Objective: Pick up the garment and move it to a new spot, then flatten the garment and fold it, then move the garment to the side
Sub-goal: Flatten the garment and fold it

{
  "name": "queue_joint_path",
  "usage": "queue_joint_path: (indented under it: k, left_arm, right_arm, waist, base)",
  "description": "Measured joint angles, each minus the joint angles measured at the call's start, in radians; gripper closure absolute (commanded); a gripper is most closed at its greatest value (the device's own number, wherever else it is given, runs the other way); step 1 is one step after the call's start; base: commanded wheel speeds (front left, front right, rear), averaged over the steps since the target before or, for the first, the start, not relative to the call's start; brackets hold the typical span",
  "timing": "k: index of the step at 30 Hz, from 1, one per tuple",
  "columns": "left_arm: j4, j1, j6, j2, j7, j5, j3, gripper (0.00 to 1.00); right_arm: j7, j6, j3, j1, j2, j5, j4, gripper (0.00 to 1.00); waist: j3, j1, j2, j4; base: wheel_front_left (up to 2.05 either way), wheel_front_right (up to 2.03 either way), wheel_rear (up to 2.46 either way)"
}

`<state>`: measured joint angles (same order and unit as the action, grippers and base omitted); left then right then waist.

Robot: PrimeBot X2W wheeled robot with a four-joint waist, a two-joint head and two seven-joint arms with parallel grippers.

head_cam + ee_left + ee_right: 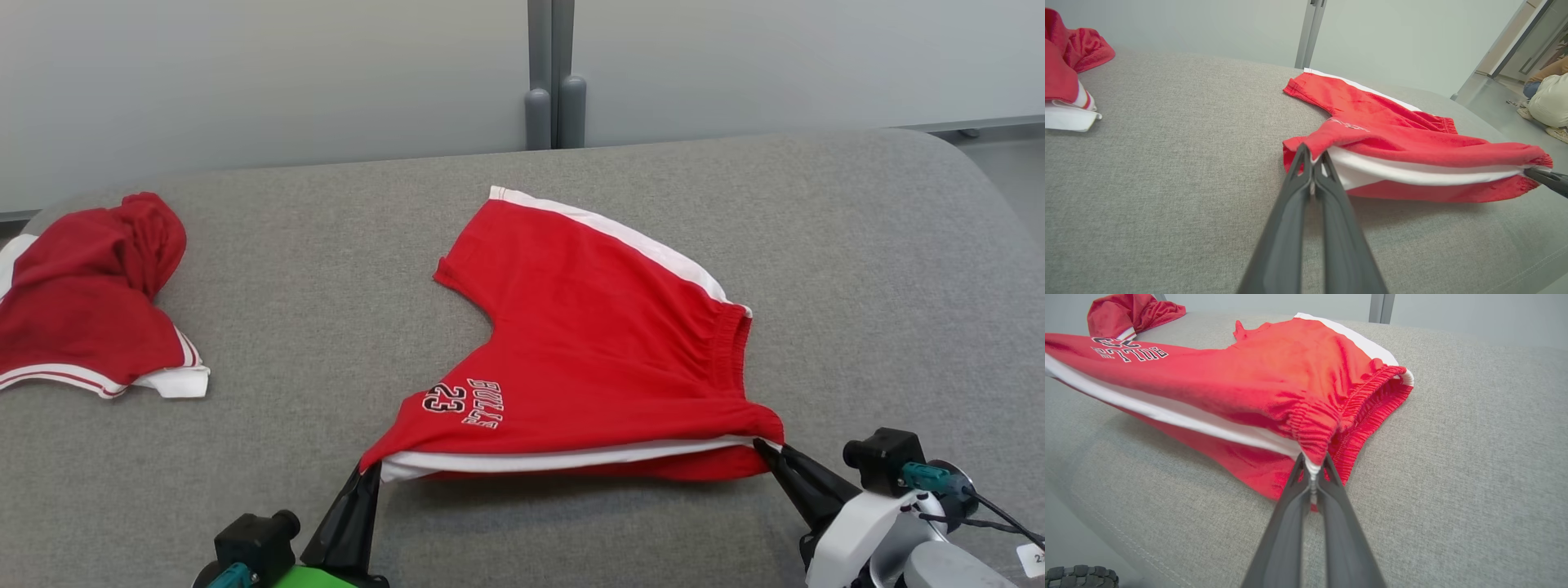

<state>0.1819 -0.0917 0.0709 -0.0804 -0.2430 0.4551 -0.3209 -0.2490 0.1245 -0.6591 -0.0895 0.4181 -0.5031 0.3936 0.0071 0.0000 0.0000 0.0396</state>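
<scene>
softly creased red shorts [596, 335] on grey weave [326, 269]

Plenty of bare grey surface [310, 269] is found between the red shorts [604, 327] and the crumpled red garment [82, 302] at the far left, so a claw can be passed through there easily. The right side and back strip are open too. Straight ahead it's blocked: the shorts' near edge is stretched between the left claw [373, 470] and right claw [762, 445], both pinched on it.
</scene>
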Motion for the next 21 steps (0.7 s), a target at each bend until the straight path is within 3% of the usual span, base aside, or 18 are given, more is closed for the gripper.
queue_joint_path:
  k: [10,21]
  left_arm:
    - [-0.121,-0.054,-0.01,-0.001,-0.005,-0.007,0.007,1.0]
    - [-0.264,-0.157,-0.021,-0.028,0.016,-0.063,-0.054,1.0]
  right_arm:
    - [-0.001,0.0,0.017,0.078,0.03,-0.02,-0.046,1.0]
    - [-0.001,0.0,0.003,0.105,0.073,-0.039,-0.068,1.0]
  waist:
    - [-0.038,0.0,0.0,0.042]
    - [-0.057,0.0,0.0,0.074]
  base:
    - [0.0,0.0,0.0]
    - [0.0,0.0,0.0]
